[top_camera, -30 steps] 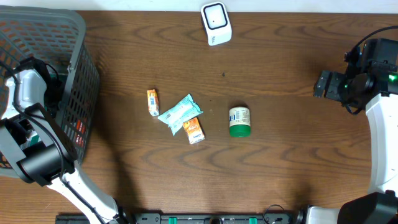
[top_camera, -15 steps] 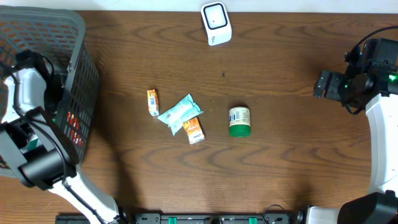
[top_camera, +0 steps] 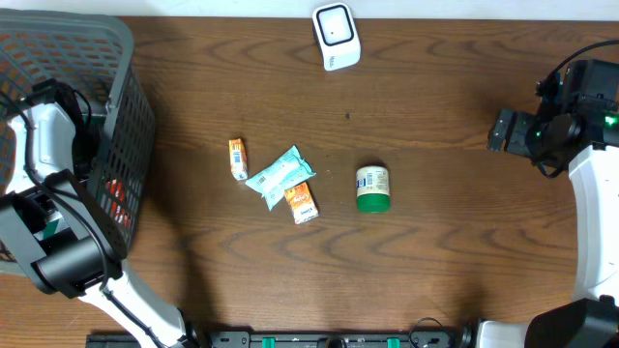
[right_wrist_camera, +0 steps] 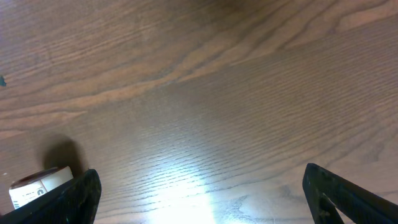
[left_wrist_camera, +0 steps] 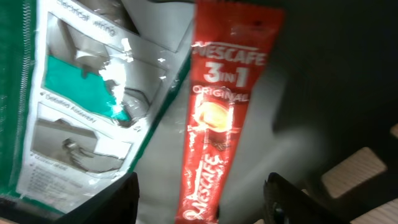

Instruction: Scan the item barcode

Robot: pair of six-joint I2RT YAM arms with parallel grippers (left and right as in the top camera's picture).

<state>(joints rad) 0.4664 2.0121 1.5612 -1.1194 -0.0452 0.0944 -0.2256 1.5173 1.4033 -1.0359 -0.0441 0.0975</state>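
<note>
Progress: my left jaws are standing spread astride the Nescafé sachet [left_wrist_camera: 221,112] in the basket [top_camera: 132,116]; my right jaws are hanging wide open; jar [top_camera: 372,188] and packets [top_camera: 280,174] are probably awaiting the scanner [top_camera: 336,36].

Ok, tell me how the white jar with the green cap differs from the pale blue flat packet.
The white jar with the green cap is rounded and rigid; the pale blue flat packet is thin and crinkled. The jar lies alone, touching nothing; the packet lies partly over an orange carton. The jar lies square to the table; the packet diagonally. Both rest on the wooden table.
</note>
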